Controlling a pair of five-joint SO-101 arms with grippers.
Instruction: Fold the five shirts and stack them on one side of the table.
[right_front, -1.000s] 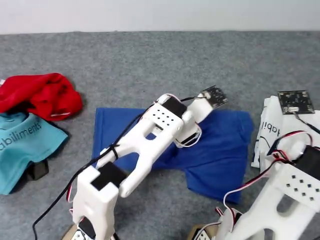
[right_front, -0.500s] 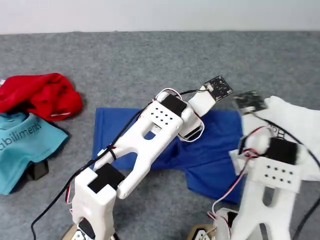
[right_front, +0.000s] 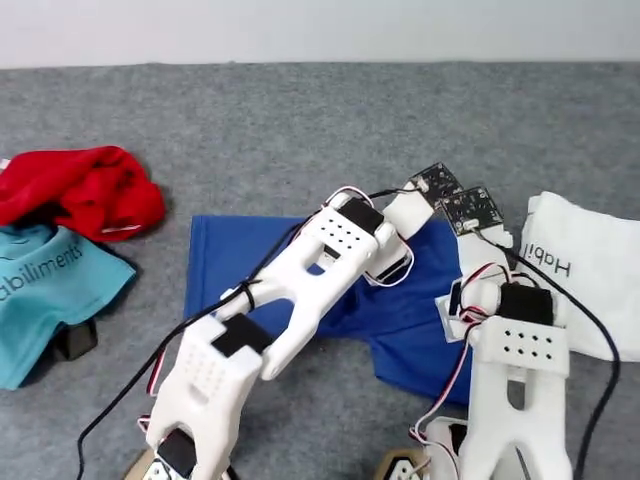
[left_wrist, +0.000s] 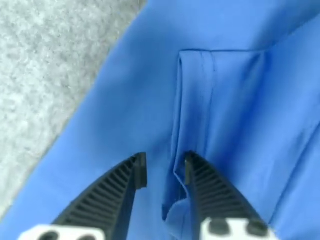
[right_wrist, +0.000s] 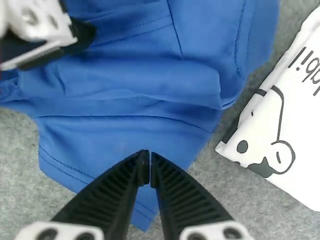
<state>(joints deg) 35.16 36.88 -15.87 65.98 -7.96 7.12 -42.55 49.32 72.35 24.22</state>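
Left hand (left_wrist: 164, 167), narrowly parted, is straddling a raised fold of the blue shirt (left_wrist: 240, 100); right hand (right_wrist: 147, 157), closed and empty, is hovering over its hem.

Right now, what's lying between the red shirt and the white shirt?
The blue shirt lies between the red shirt and the white shirt, spread on the grey table, as the high view shows.

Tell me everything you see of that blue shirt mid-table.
The blue cloth shirt lies spread on the grey table, rumpled and partly folded over itself, with stitched hems and a raised crease. The left gripper stands open over that crease; the right gripper is shut above its hem. A white printed shirt lies beside it.
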